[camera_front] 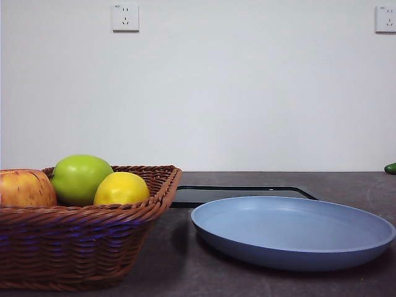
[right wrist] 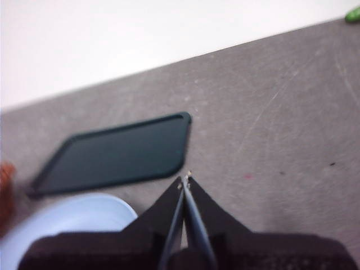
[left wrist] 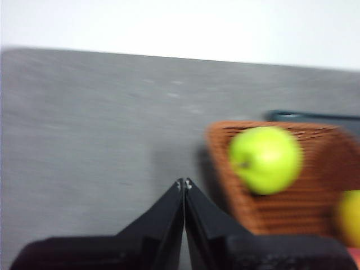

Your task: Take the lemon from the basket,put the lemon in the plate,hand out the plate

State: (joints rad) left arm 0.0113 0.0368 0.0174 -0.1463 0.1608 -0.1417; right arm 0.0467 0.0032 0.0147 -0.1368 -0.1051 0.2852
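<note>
- In the basket (camera_front: 124, 235), at the near corner toward the plate (camera_front: 291, 232), sits the lemon (camera_front: 121, 189); it lies apart from the green apple (camera_front: 80, 178), with a red-yellow apple (camera_front: 25, 189) beyond that.
- Plate bare, just beside the basket, in front of a black tray (camera_front: 241, 194).
- Left gripper (left wrist: 184, 183): jaws pressed together, holding nothing, over the table beside the basket. Right gripper (right wrist: 184, 179): jaws likewise closed and empty, above bare table to the right of tray and plate.
- Step in hand looks like the reach for the lemon. Left arm is nearer; it should part its jaws before descending, come in from the plate side, and close across the lemon's short width, clear of the green apple.
- Poor views: both wrist pictures are blurred. Lemon is cut off at the left wrist frame edge; its underside is hidden by the rim. A small green object (camera_front: 390, 167) at the table's far edge is probably another fruit.
</note>
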